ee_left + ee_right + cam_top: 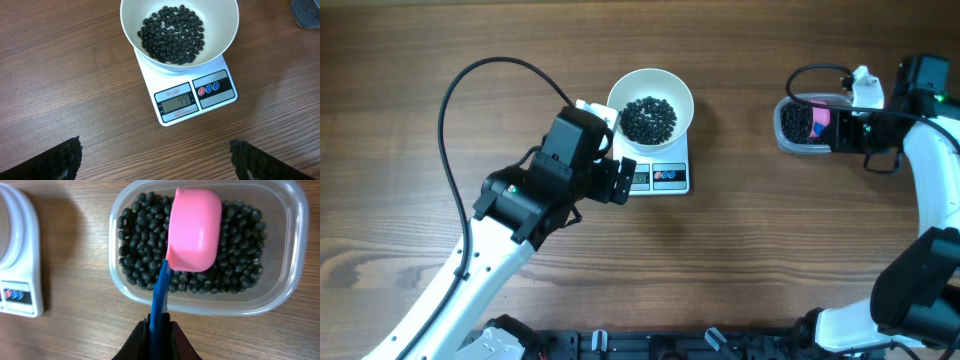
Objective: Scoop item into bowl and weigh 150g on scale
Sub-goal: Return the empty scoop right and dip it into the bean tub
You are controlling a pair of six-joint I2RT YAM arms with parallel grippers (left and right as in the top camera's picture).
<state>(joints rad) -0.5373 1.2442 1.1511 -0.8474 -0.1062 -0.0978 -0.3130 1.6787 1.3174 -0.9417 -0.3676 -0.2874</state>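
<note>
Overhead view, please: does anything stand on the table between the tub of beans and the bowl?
Nothing visible does: only bare table lies between the tub and the bowl.

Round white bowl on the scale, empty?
No, the round white bowl on the flat white digital scale holds a pile of small black pellets.

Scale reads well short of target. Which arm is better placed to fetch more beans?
Right. The right gripper clamps the scoop over the tub of beans; the left gripper hangs open, empty, by the scale.
</note>
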